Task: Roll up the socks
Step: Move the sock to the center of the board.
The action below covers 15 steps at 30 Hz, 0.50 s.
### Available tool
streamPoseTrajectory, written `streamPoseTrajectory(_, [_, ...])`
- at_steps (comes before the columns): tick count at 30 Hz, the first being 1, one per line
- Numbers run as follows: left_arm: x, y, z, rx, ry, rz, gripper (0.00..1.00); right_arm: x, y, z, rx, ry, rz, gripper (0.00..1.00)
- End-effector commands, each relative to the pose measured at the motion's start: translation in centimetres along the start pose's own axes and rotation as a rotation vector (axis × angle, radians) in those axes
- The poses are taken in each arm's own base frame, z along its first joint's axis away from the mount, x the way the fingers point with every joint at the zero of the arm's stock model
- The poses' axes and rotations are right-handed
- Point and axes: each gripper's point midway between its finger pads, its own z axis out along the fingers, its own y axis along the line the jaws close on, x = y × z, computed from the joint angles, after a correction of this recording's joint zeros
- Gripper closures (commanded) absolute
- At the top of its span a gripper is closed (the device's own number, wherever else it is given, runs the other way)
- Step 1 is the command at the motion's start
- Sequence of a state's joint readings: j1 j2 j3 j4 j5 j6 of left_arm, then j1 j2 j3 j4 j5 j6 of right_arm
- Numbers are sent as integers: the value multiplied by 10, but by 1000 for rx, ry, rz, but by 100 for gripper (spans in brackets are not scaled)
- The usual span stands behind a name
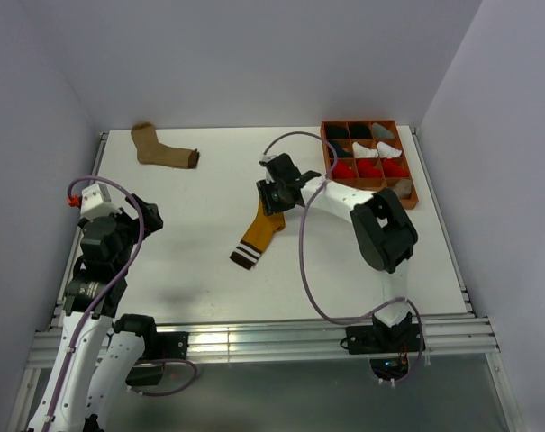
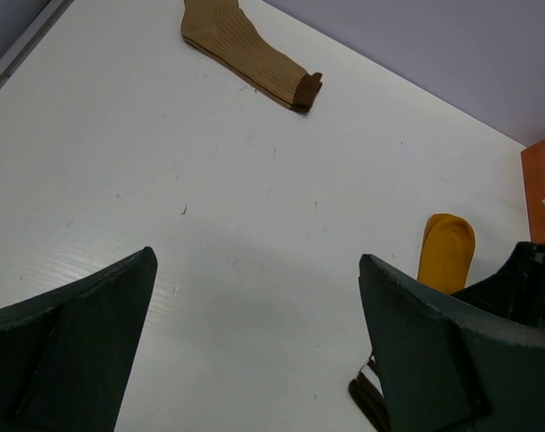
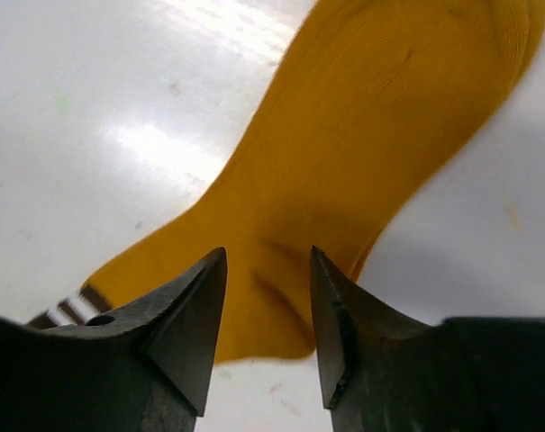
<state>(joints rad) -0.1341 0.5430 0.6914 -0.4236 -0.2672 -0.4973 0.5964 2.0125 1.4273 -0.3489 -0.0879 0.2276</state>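
mustard sock (image 1: pixel 258 236) lies flat mid-counter (image 1: pixel 191 270) — right fingers (image 3: pixel 186 324) partly apart, tips just over it, nothing pinched. left fingers (image 2: pixel 74 351) spread wide above the counter — tan sock (image 1: pixel 164 150) far left.

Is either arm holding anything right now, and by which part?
Nothing is held. The right gripper has its jaws apart over the middle of the yellow sock, not clamped; the left gripper is open, empty.

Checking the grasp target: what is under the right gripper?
The mustard yellow sock, lying on the white table; the right gripper stands with jaws apart over its middle. The fabric between the fingers is in plain view, and nothing is pinched.
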Motion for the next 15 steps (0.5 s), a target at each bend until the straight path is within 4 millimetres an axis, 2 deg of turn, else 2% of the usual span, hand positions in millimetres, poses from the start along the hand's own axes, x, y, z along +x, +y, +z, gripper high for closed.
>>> streamPoseTrajectory(1, [-10, -3, 0, 12, -39, 1, 0, -27, 43, -52, -33, -160, -174, 49])
streamPoseTrajectory(2, [-11, -3, 0, 13, -40, 3, 0, -16, 61, -59, -51, -160, -229, 48])
streamPoseTrajectory(4, [-11, -3, 0, 11, -39, 3, 1, 0, 79, -63, -74, -155, -291, 46])
streamPoseTrajectory(5, [-9, -2, 1, 9, -36, 4, 0, 15, 89, -65, -60, -148, -334, 45])
streamPoseTrajectory(7, [-9, -2, 1, 10, -33, 4, 0, 33, 99, -65, -45, -133, -392, 43])
streamPoseTrajectory(8, [-9, -2, 1, 8, -31, 5, 1, 49, 106, -63, -27, -116, -435, 43])
streamPoseTrajectory(11, [-10, -3, 1, 10, -35, 4, 0, 77, 114, -56, -12, -80, -503, 42])
streamPoseTrajectory(12, [-9, -3, 1, 12, -34, 4, 1, 85, 123, -56, -23, -81, -527, 42])
streamPoseTrajectory(15, [-10, -2, 0, 12, -37, 3, 1, 103, 126, -50, -13, -46, -555, 42])
